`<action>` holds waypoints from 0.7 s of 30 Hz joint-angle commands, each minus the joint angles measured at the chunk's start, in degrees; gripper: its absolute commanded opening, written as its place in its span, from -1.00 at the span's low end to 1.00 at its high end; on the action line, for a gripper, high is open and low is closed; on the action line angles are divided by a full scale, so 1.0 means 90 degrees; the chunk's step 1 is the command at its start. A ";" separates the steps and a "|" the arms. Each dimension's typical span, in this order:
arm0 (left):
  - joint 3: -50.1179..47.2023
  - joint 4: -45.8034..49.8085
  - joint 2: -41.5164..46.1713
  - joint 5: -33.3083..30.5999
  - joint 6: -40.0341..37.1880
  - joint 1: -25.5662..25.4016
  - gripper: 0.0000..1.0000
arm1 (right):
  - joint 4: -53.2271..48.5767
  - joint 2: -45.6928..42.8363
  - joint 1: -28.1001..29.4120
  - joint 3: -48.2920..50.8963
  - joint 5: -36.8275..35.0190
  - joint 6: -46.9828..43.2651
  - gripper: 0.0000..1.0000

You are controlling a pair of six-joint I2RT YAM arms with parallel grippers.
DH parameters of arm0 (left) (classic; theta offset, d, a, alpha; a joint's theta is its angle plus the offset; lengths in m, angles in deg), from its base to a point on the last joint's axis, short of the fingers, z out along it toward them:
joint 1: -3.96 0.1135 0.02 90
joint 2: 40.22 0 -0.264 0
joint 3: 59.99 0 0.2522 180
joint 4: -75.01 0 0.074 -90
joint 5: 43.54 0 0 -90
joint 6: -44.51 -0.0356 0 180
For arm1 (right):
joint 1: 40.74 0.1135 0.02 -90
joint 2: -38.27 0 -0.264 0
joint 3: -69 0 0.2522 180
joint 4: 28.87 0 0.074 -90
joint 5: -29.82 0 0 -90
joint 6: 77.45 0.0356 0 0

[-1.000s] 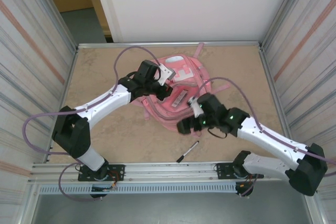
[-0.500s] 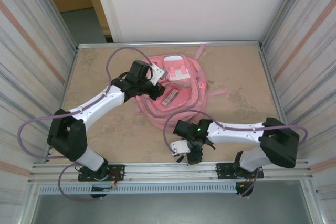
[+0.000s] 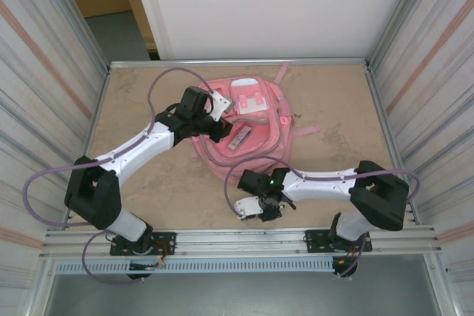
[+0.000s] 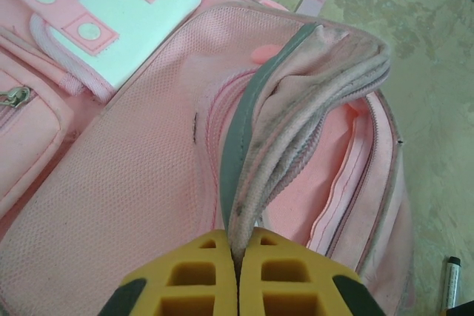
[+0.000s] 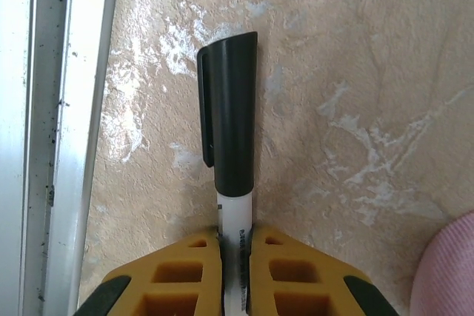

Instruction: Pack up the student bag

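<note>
Tan mottled bench (image 5: 355, 72), left fingers (image 4: 231, 257) pinched tight on the grey-edged lip of the pink backpack (image 4: 133, 183), bag spreading out ahead of them, right fingers (image 5: 213, 251) closed on a marker (image 5: 229, 109), black cap poking forward, bag edge just off to their right.

One backpack (image 3: 258, 149), one marker (image 5: 235, 146).

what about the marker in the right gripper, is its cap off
No, the marker clamped in the right gripper has its black cap on, covering the tip.
</note>
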 commanded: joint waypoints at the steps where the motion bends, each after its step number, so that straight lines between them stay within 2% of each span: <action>1: 0.0056 -0.0153 0.0457 0.0146 0.0231 0.0077 -1.00 | 0.0310 -0.0679 -0.0005 0.0239 -0.0321 0.0079 -0.98; 6: 0.0179 -0.0098 0.0592 0.0429 0.0315 0.0056 -1.00 | 0.0772 -0.2260 -0.0363 -0.0157 -0.0484 -0.0377 -1.00; 9: 0.0244 -0.0074 0.0629 0.0563 0.0339 0.0031 -1.00 | 0.1242 -0.2609 -0.0694 -0.0392 -0.0619 -0.1342 -1.00; 12: 0.0276 -0.0078 0.0649 0.0776 0.0425 0.0016 -1.00 | 0.1444 -0.2360 -0.1200 -0.0819 -0.0434 -0.1964 -1.00; 15: 0.0357 0.0017 0.0728 0.0795 0.0463 -0.0026 -1.00 | 0.1925 -0.2063 -0.1806 -0.0939 0.0234 -0.2282 -0.95; 21: 0.0234 -0.0088 0.1062 0.0949 0.0523 -0.0086 -1.00 | 0.1141 -0.1313 -0.2298 -0.1280 0.0951 -0.3060 -0.91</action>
